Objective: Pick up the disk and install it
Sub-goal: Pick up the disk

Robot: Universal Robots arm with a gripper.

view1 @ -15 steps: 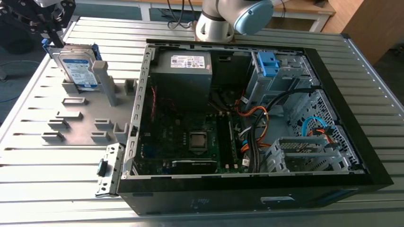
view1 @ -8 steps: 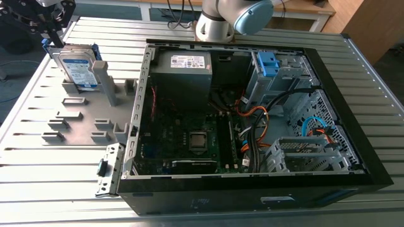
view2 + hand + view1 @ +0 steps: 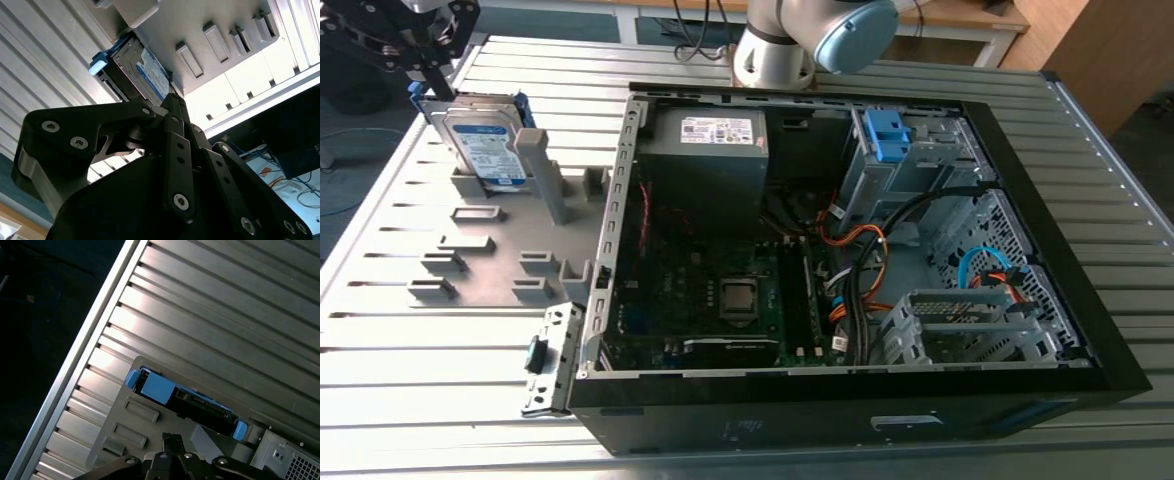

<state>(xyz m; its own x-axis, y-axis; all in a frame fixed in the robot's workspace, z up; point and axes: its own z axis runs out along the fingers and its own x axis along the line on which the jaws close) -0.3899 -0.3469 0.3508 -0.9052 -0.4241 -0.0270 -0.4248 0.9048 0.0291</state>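
Disk [image 3: 483,145] stands on edge, just beneath the gripper [image 3: 435,82].

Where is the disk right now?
At the exterior view's left, the disk stands on edge in the grey holder, just under the gripper, beside the open computer case.

The disk [image 3: 480,135] is dull silver metal with a smooth paper label [image 3: 494,158] and a glossy blue plastic frame [image 3: 157,388]. The holder [image 3: 487,245] is matt grey plastic. The table [image 3: 427,350] is ribbed, satin metal. The gripper [image 3: 172,102] is matt black with bright metal screws [image 3: 180,201].
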